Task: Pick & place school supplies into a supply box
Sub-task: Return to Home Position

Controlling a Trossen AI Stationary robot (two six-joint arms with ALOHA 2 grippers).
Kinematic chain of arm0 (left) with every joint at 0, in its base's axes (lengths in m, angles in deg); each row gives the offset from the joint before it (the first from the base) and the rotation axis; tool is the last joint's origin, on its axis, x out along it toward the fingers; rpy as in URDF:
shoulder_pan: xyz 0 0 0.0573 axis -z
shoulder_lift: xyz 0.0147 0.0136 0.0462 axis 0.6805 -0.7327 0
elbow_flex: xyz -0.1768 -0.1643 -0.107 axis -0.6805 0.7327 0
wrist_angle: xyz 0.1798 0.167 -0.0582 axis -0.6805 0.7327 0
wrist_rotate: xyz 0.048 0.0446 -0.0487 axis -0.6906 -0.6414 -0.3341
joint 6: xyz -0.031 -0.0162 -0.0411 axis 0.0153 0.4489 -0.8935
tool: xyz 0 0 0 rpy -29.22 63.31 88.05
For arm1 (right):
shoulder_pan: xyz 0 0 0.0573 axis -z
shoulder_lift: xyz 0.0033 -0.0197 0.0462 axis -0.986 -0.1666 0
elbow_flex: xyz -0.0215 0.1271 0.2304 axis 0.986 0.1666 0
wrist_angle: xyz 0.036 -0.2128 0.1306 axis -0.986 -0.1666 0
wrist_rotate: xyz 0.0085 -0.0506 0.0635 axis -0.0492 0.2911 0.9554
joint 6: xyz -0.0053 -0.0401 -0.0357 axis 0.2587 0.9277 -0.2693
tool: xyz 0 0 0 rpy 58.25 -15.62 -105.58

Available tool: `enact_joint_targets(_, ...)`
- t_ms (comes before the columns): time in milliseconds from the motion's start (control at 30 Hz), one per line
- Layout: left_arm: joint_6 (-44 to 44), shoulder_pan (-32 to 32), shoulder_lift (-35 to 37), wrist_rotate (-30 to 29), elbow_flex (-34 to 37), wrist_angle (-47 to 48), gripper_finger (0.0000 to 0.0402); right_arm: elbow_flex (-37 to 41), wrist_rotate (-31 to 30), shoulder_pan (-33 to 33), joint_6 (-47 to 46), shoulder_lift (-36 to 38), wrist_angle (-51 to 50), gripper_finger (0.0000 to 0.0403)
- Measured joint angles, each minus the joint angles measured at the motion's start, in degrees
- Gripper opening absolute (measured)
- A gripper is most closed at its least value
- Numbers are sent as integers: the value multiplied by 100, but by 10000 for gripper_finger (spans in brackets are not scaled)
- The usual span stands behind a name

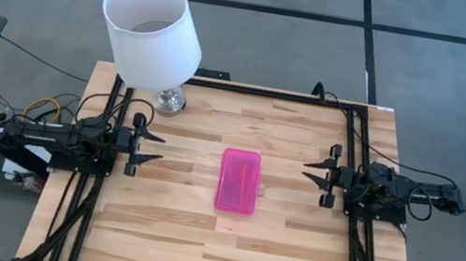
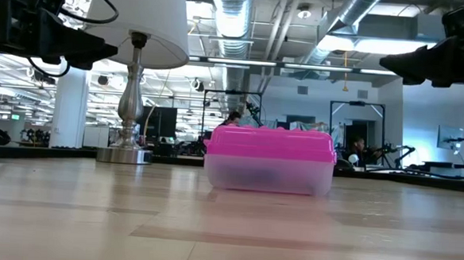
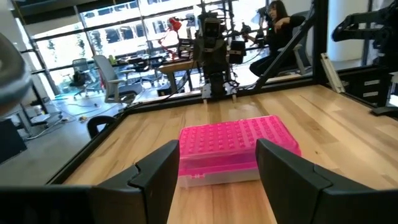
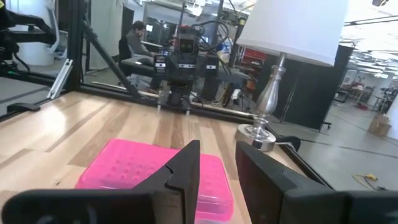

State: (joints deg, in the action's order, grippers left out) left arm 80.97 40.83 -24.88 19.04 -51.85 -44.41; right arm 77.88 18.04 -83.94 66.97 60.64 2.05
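The supply box (image 1: pixel 238 181) lies flat on its clear base in the middle of the table, with the pink lid shut on top. It also shows in the low view (image 2: pixel 269 160) and in both wrist views (image 3: pixel 236 149) (image 4: pixel 134 168). No pencils, pens or scissors show on the table; what is inside the box cannot be made out. My left gripper (image 1: pixel 161 149) hovers open to the box's left, pointing at it (image 3: pixel 217 146). My right gripper (image 1: pixel 305 172) hovers open to the box's right, also facing it (image 4: pixel 217 146). Both are above the table and well apart from the box.
A lamp with a white shade (image 1: pixel 152 17) stands on its metal foot (image 1: pixel 170 99) at the table's far left, behind my left arm. Bare wood (image 1: pixel 222 252) lies all around the box. People and equipment show in the room beyond the table.
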Motion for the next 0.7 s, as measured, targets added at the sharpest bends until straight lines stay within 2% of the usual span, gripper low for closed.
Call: enact_joint_targets(700,32,-1,0,-99,4,4,208,2,5,24,12,0,0,100)
